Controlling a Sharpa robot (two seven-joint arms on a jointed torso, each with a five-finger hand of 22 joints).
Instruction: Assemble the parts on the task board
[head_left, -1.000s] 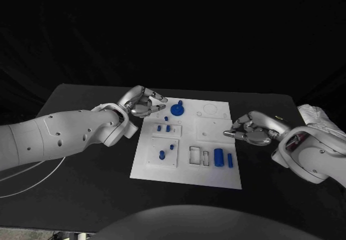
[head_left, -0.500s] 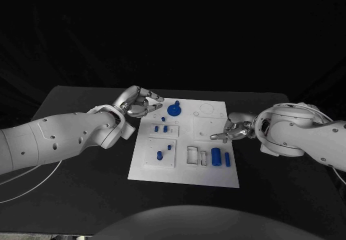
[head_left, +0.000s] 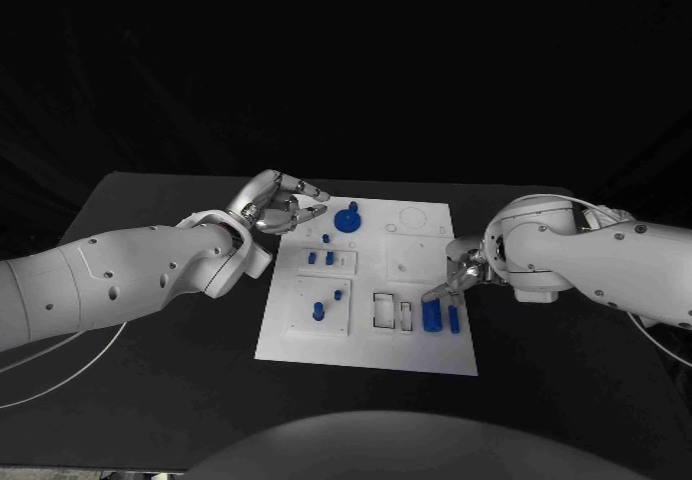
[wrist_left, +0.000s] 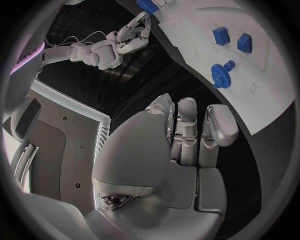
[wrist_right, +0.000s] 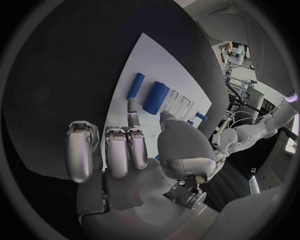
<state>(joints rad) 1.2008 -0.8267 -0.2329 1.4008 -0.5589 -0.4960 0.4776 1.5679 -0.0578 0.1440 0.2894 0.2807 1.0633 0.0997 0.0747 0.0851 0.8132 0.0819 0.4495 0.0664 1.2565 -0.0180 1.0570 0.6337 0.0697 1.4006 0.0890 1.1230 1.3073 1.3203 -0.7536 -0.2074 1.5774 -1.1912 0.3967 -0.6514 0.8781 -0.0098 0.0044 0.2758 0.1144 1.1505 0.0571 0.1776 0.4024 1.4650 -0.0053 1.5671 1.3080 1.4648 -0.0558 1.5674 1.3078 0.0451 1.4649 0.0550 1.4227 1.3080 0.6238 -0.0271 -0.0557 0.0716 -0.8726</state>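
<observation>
Both robot hands grasp nothing: left robot hand (head_left: 283, 207) curled, right robot hand (head_left: 459, 272) pointing at task board (head_left: 368, 345).

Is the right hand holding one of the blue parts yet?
No, the right hand holds nothing; the two blue cylinders lie on the task board beyond its fingers.

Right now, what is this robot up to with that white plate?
It is assembling small blue parts on the white task board. Its right hand reaches down over the board's right side, above the two blue cylinders lying there, holding nothing yet. Its left hand hangs with curled fingers at the board's far left corner, near the blue gear.
</observation>
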